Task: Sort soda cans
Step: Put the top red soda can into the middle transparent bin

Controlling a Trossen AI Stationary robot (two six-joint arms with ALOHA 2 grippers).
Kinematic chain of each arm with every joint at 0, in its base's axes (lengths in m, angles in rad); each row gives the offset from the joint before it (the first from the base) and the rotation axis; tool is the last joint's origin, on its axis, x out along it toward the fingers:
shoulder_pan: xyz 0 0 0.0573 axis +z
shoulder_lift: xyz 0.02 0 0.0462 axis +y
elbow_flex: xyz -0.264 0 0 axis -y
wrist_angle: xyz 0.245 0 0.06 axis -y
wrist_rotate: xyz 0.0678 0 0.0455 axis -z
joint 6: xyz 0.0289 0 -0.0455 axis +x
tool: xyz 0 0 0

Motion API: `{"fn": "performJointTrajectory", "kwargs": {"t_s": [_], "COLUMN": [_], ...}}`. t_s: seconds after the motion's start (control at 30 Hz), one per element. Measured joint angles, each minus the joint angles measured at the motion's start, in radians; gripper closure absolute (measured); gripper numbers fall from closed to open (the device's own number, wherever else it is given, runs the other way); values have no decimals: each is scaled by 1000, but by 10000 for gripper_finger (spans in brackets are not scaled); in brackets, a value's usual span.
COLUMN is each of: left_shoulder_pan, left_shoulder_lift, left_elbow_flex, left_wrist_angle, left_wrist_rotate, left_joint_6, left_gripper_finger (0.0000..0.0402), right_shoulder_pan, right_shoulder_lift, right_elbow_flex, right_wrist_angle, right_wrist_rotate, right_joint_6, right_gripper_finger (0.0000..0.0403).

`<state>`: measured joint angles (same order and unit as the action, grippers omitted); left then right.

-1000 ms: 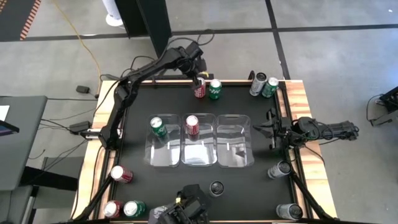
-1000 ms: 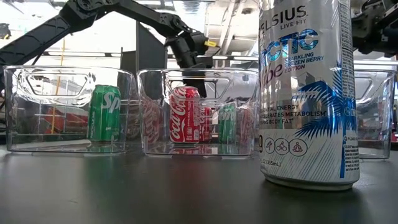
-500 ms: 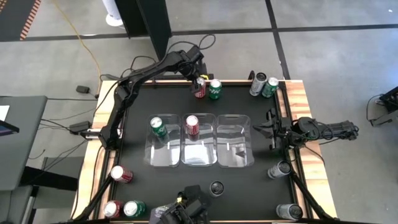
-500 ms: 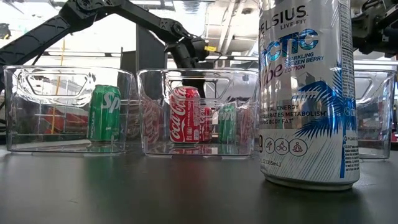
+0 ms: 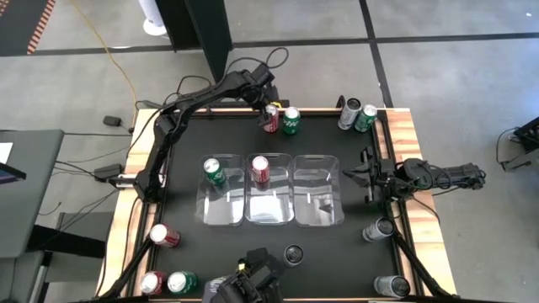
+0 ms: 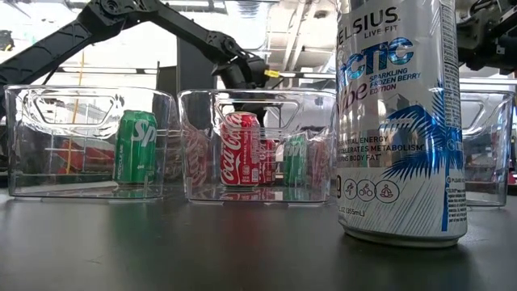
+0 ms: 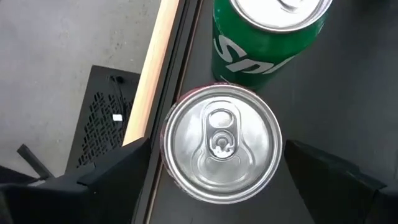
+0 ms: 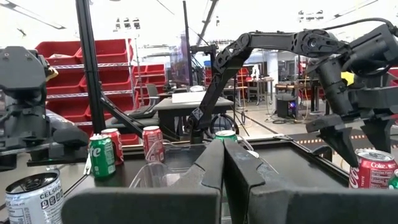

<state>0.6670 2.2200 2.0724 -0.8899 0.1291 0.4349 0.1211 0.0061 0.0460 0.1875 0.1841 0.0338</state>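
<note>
Red can (image 5: 270,121) stands at the top centre of the high view, touching a green can (image 5: 291,120). Left pincer (image 5: 269,109) hangs open above it; descending off-centre could topple either. Right pincer (image 5: 368,177), closed, waits mid-right.

Glossy metal soda cans (image 5: 261,169) with brushed silver tops, clear shiny plastic trays (image 5: 317,215), matt black table (image 5: 337,252) edged in pale wood

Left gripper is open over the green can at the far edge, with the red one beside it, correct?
Not quite. The left gripper is open over the red can; the green can stands beside it. The left wrist view shows the red can's top between the fingers.
</note>
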Motion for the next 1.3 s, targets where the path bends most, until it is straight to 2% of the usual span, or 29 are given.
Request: {"fn": "performJointTrajectory", "kwargs": {"t_s": [0.5,0.87,1.13,1.3], "left_shoulder_pan": [2,2,-3,-14], "left_shoulder_lift": [90,90,90,71], "left_elbow_flex": [-1,0,0,-1], "left_wrist_angle": [45,92,78,33], "left_wrist_rotate": [35,46,40,-1], "left_joint_6": [-30,-31,-49,-51], "left_gripper_finger": [38,105,105,105], "right_shoulder_pan": [1,1,1,1], "right_shoulder_lift": [0,0,0,0], "right_elbow_flex": [0,0,0,0], "right_wrist_angle": [-5,-8,-8,-8], "right_wrist_rotate": [0,0,0,0], "right_joint_6": [-5,-8,-8,-8], "right_gripper_finger": [374,374,374,374]}}
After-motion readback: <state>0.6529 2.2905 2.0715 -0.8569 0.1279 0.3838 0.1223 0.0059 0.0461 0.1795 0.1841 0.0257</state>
